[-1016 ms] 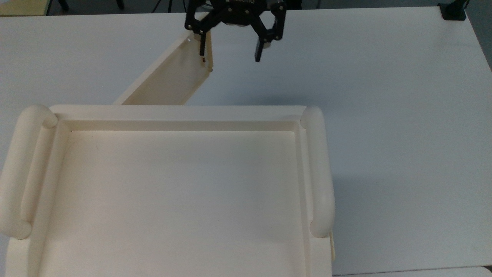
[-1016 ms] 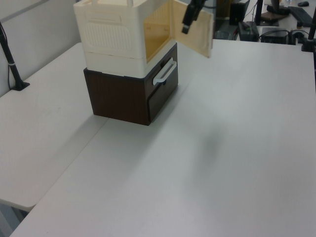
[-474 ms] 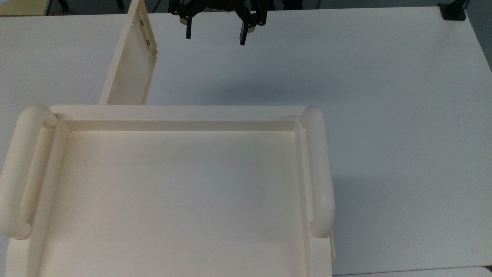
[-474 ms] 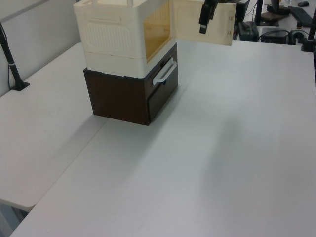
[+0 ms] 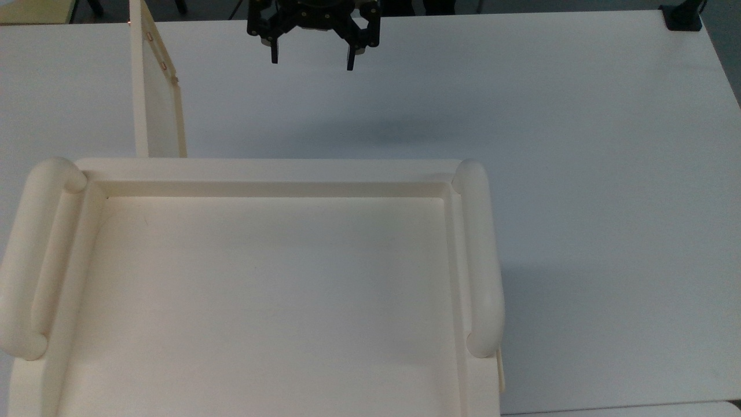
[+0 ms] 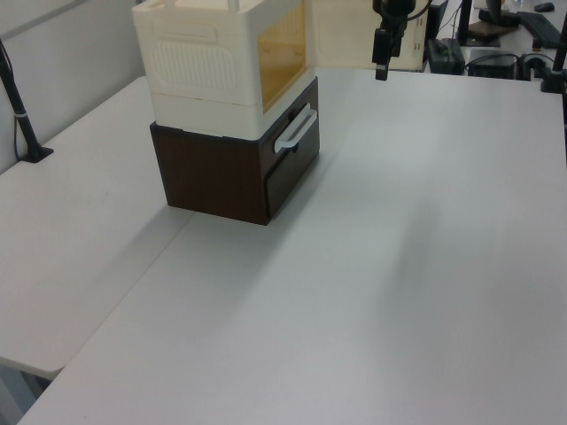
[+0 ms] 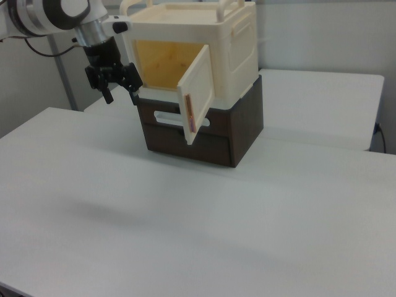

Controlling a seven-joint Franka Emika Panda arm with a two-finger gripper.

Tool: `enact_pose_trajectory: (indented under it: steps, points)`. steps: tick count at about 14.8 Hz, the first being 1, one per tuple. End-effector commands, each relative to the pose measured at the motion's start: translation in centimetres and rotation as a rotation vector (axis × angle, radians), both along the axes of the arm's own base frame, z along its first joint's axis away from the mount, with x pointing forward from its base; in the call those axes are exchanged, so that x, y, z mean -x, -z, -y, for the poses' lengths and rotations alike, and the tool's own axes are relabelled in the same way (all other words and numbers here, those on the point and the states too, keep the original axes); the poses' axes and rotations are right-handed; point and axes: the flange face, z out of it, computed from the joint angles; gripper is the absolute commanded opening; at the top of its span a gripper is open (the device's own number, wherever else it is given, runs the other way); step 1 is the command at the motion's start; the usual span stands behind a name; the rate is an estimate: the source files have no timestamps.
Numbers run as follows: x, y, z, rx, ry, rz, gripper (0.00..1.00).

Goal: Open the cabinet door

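Observation:
The cream cabinet [image 7: 238, 43] stands on a dark brown drawer unit [image 7: 241, 133]. Its cabinet door [image 5: 155, 92] is swung wide open, sticking out about square to the cabinet front, with its hinge at the top view's left. The same cabinet door [image 7: 197, 102] shows its edge with copper-coloured fittings in the right view, and the yellowish inside of the cabinet is exposed. My gripper [image 5: 311, 59] hangs open over the table to the right of the door's free end in the top view, touching nothing. In the right view my gripper [image 7: 121, 93] is left of the cabinet opening.
The cabinet's recessed top [image 5: 260, 289] with rounded tube rails lies near the top view's lower left. The drawer unit has a pale handle [image 6: 297, 131]. White table [image 6: 399, 266] stretches wide in front of the cabinet. A black clamp [image 5: 682, 16] sits at the far corner.
The door has swung from half open to fully open, toward the top view's left. My gripper has come off the door's edge and drawn back, still open.

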Motion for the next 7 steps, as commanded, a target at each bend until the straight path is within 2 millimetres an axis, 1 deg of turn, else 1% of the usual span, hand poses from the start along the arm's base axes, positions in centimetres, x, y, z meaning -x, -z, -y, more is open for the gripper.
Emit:
enact_pose_trajectory:
  steps: [1, 3, 7]
  points:
    - [2.72, 0.21, 2.11, -0.043, 0.002, -0.033, 1.00]
    - [3.09, 0.37, 2.76, -0.044, 0.024, -0.041, 1.00]
    - [3.15, 0.61, 2.88, -0.041, 0.033, -0.057, 1.00]
